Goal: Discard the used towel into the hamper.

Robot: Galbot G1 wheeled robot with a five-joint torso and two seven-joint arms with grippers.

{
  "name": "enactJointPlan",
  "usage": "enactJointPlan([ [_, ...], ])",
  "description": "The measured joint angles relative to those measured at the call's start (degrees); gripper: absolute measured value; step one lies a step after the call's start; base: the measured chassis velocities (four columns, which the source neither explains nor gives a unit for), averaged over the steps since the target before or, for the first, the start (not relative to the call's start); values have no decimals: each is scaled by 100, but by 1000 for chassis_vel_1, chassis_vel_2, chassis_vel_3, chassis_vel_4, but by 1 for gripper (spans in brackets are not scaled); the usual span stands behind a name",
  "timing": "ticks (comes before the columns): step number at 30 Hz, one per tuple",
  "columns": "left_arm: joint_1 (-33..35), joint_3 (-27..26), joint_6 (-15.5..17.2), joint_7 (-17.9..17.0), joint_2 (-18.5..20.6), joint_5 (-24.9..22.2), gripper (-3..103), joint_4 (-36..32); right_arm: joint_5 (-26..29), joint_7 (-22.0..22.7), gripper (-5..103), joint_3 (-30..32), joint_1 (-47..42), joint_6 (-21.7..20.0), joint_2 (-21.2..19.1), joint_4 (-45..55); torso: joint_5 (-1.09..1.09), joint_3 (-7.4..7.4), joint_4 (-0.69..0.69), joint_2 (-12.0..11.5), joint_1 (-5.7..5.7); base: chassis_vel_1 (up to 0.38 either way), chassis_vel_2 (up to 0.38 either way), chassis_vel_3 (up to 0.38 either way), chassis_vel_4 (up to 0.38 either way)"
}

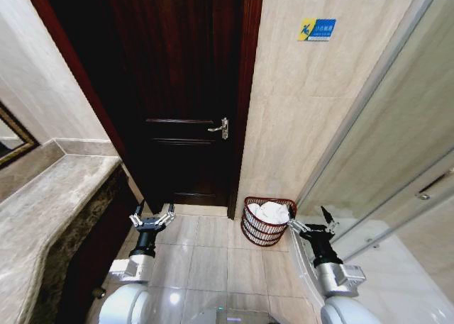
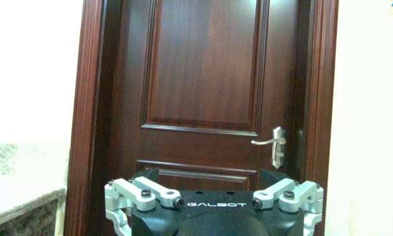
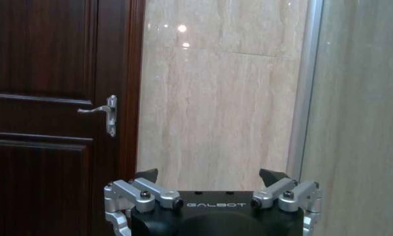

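Both arms are held low and forward over the floor, wrists level, neither touching anything. The left gripper (image 1: 152, 218) hangs in front of the door (image 1: 181, 90), its two dark-tipped fingers spread wide apart and holding nothing; in the left wrist view the same gripper (image 2: 209, 176) faces the door's lower panels squarely. The right gripper (image 1: 313, 225) sits just beside the hamper (image 1: 267, 222), on the side away from the door, fingers likewise spread apart and empty; its own camera shows the gripper (image 3: 209, 175) pointed at the wall (image 3: 216, 98) next to the door frame. The hamper is a small round basket of dark red-brown open wire, narrowing slightly toward its base, standing upright on the floor against the wall beside the door frame. A white towel (image 1: 270, 212), soft and crumpled, lies bunched inside it, rising to about the rim. The door is dark polished wood with raised panels and a metal lever handle (image 1: 220, 128). The wall is glossy beige stone-look tile; the floor (image 1: 209, 257) is pale glossy tile. A mottled grey stone counter (image 1: 42, 218) runs on the door's other side from the hamper.
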Motion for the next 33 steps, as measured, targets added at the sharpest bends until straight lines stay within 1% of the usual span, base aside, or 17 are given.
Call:
enactJointPlan([
  [10,16,22,-7,3,-11,20,100,-9,11,-6,100,1,-95,138,6,-15,0,0,0,-2,0,58,-51,-49,49],
  [27,46,27,-42,7,-37,46,100,-32,16,0,100,-2,-153,182,8,-2,0,-1,0,-2,-1,59,-70,-63,70],
  [33,72,25,-33,9,-41,82,100,-176,72,0,100,11,-176,192,-9,72,0,-1,0,-3,-1,57,-69,-75,62],
])
